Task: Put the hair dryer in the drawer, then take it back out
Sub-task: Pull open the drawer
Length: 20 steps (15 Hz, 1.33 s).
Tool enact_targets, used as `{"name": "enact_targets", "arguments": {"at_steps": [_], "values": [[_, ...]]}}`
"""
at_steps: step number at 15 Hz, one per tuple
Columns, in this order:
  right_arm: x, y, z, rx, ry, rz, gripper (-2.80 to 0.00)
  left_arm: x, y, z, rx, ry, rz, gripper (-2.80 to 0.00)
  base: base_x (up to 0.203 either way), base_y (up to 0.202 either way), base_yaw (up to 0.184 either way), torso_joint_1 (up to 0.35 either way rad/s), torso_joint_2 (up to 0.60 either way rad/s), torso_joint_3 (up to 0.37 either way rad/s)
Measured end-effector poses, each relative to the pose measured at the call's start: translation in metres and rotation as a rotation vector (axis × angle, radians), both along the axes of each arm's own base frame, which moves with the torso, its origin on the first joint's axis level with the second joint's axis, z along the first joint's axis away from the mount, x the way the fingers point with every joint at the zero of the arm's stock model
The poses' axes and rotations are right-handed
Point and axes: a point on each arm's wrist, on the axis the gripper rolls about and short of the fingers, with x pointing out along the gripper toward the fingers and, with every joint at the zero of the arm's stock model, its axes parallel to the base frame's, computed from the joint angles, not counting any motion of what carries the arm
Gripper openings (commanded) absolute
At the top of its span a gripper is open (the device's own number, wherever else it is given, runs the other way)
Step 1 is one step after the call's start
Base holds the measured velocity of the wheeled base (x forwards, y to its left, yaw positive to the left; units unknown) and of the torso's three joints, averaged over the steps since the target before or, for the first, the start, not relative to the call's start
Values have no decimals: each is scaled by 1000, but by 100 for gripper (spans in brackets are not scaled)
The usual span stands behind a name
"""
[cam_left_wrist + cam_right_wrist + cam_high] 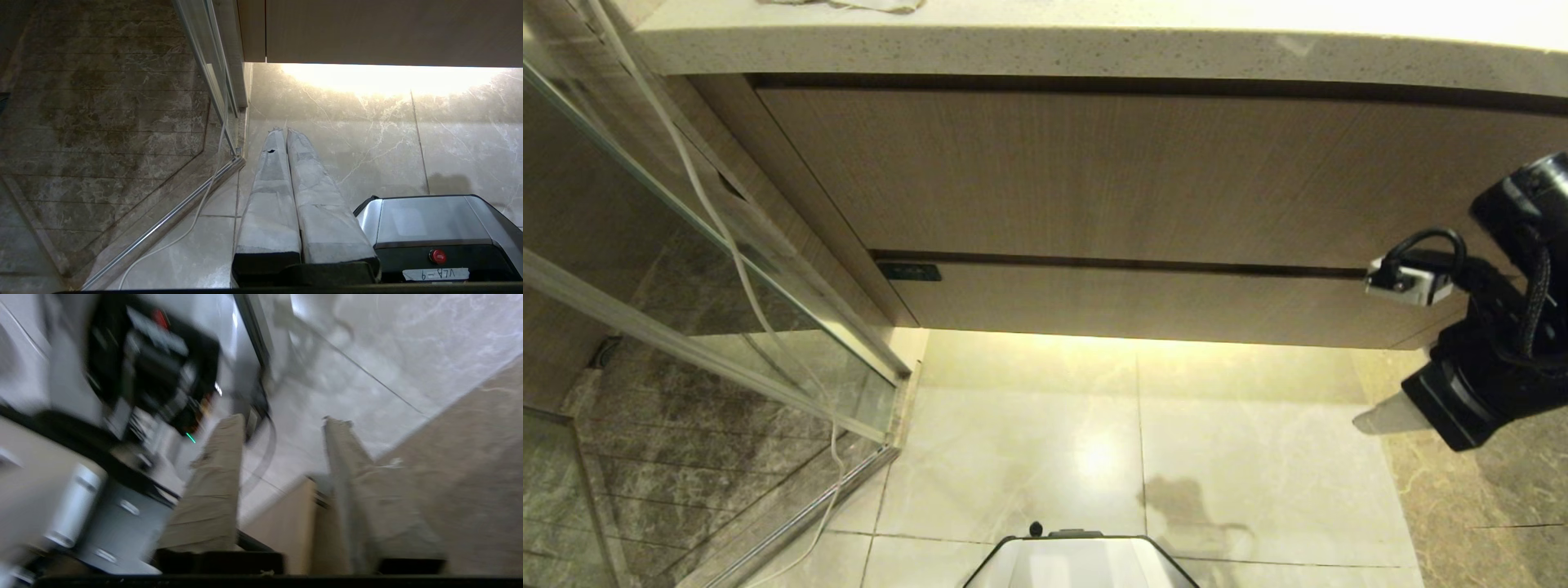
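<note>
**Drawer shut, right hand off to its right side**

Cabinet under the table (1045, 49) shows two wood-grain fronts: a tall front panel (1094, 171) above, and below it a short plain front, which I take for the drawer (1160, 302). It sits closed, flush with the cabinet, its long axis running left-right across the head view. A white cloth (849, 5) peeks over the far edge of the table. Hair dryer: not visible in any view (possibly up on the table, cannot confirm).

Right hand (1376, 420) hangs at the right edge of the head view, low over the floor (1094, 441), near the right end of the drawer front and slightly below it, fingers pointing left. In its wrist view the two padded fingers (212, 486) stand apart with floor showing between them; nothing is gripped.

Left hand (286, 132) is parked low beside the robot's base (429, 220), pointing at the floor, fingers pressed together, empty.

Judgement: the right arm is plainly the nearer one. The drawer lies up and left of that hand, so the coming move would be a reach to the gap along the front's top edge, then a pull outward.
</note>
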Motion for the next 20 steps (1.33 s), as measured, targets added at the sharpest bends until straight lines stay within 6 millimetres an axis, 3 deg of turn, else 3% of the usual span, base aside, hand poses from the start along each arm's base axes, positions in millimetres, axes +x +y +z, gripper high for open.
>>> {"name": "enact_targets", "arguments": {"at_steps": [4,10,13,16,20], "values": [[-2,-2,-50,-198,-8,262,0,0,0,0,0,0,0,-280,0,0,0,0,0,0],[15,2,-99,-359,-450,505,0,0,0,0,0,0,0,-280,0,0,0,0,0,0],[23,6,-109,-377,-775,609,0,0,0,0,0,0,0,-280,0,0,0,0,0,0],[45,11,-104,-336,-1063,718,0,0,0,0,0,0,0,-280,0,0,0,0,0,0],[75,2,-110,-418,-1161,721,0,0,0,0,1,0,0,-280,0,0,0,0,0,0]]}}
